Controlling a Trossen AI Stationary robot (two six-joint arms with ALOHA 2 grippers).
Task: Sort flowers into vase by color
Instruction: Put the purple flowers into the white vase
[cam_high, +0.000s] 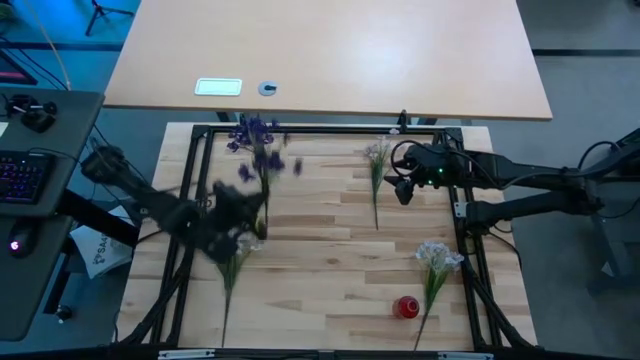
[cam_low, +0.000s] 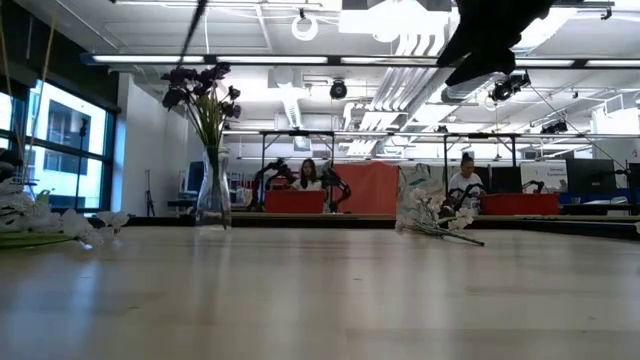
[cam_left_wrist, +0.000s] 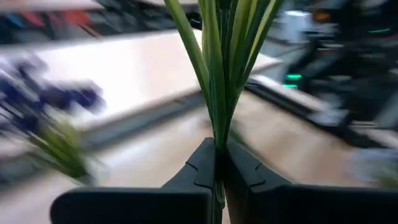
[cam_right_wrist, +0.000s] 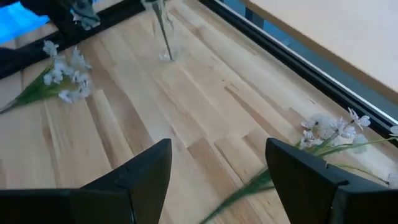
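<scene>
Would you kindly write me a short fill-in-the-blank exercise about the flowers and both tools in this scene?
1. The left tool is shut on green ____.
2. The right tool hovers with its fingers ____.
3. The flowers in the vase are ____ in colour.
4. The small round thing on the table is ____ in colour.

Missing words: stems; open; purple; red

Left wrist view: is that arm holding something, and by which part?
Yes. The left gripper is shut on a flower's green stems, pinched low on the stalk. The right gripper holds nothing.
</scene>
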